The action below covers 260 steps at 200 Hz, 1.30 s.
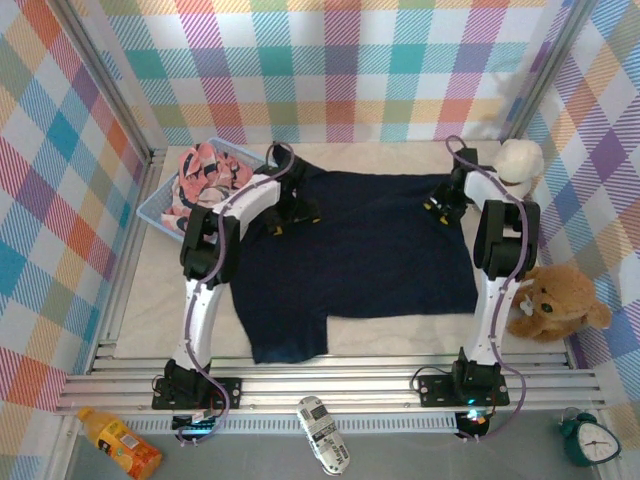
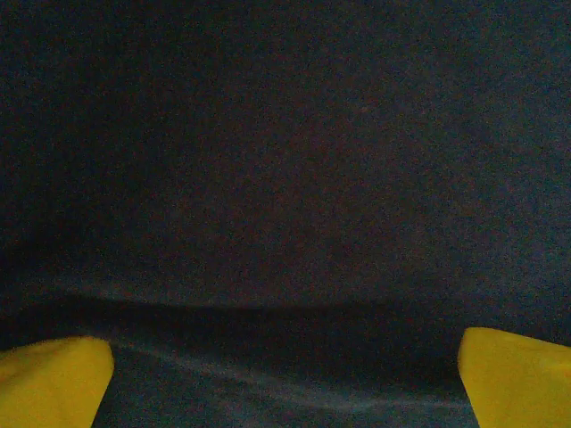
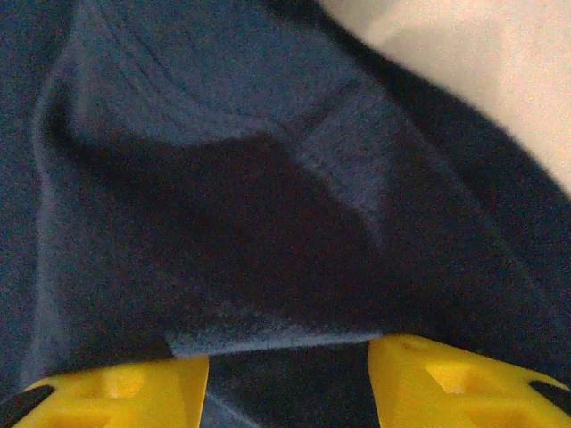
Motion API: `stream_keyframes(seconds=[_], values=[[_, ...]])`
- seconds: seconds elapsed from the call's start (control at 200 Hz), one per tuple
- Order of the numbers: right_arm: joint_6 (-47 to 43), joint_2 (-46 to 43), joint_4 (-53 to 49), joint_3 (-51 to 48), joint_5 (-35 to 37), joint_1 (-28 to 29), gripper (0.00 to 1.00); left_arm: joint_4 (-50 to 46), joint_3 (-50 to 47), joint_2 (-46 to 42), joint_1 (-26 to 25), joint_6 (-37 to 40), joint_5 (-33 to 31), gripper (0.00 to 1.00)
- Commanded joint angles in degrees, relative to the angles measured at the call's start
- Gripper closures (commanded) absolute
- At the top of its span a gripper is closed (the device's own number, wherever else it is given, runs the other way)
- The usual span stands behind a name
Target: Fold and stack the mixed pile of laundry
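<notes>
While the navy T-shirt (image 1: 360, 250) lay spread on the bench (image 1: 400, 335), the left fingers (image 2: 53, 383) and the right fingers (image 3: 116, 392) stood apart over it.

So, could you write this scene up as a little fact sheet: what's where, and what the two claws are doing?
T-shirt: navy, spread flat mid-table
Pink garment: bunched in the basket, far left corner
Left gripper: open, close over the T-shirt's far left part
Right gripper: half open, at the T-shirt's far right corner, a raised hem fold just ahead of its fingers
White plush: far right corner
Brown bear: right edge
Stack: none yet
</notes>
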Motion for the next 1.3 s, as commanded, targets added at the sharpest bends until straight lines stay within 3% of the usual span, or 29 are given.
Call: stream_keyframes(seconds=[0.0, 0.15, 0.28, 0.52, 0.7, 0.84, 0.875, 0.905, 0.92, 1.085, 1.295], values=[[-0.13, 4.39, -2.8, 8.8, 3.29, -2.04, 0.48, -4.41, 12.83, 8.92, -0.24, 1.87, 0.67, 0.0], [-4.44, 2.89, -6.98, 16.75, 8.33, -3.08, 0.46, -11.71, 34.94, 17.19, 0.12, 1.57, 2.21, 0.0], [-9.18, -4.14, -8.11, 13.48, 9.04, -2.68, 0.42, -11.42, 35.33, 12.72, 0.28, 0.26, 5.8, 0.0], [-13.38, -21.59, -7.54, -7.62, 3.43, -0.98, 0.36, -6.28, 8.57, -8.38, -0.11, 1.93, 8.37, 0.0], [-14.89, -28.39, -9.22, -17.55, -2.57, 1.29, 0.32, -3.93, -10.83, -19.97, -1.3, 2.03, 8.16, 0.0], [-11.16, -34.64, -7.24, -27.23, -6.23, 3.01, 0.2, -2.1, -25.83, -28.35, -2.83, 0.6, 7.62, 0.0], [-9.67, -35.93, -6.17, -29.71, -7.47, 3.05, 0.14, -1.81, -29.2, -30.69, -3.27, 0.49, 7.36, 0.0], [-8.2, -36.87, -5.39, -31.74, -8.04, 3.07, 0.01, -1.67, -32.64, -32.69, -3.68, 0.5, 7.1, 0.0], [-7.7, -37.22, -4.92, -32.65, -8.31, 3.08, 0.0, -1.5, -34.12, -33.86, -3.94, 0.57, 6.88, 0.0], [-4.74, -37.94, -4.32, -36.65, -7.55, 3.0, 0.0, -0.91, -48.57, -46.08, -9.87, 0.58, 2.86, 0.03], [-4.79, -36.78, -4.52, -37.42, -7.6, 2.87, 0.0, 1.06, -64.21, -60.96, -20.76, -10.49, -4.13, 0.14]])
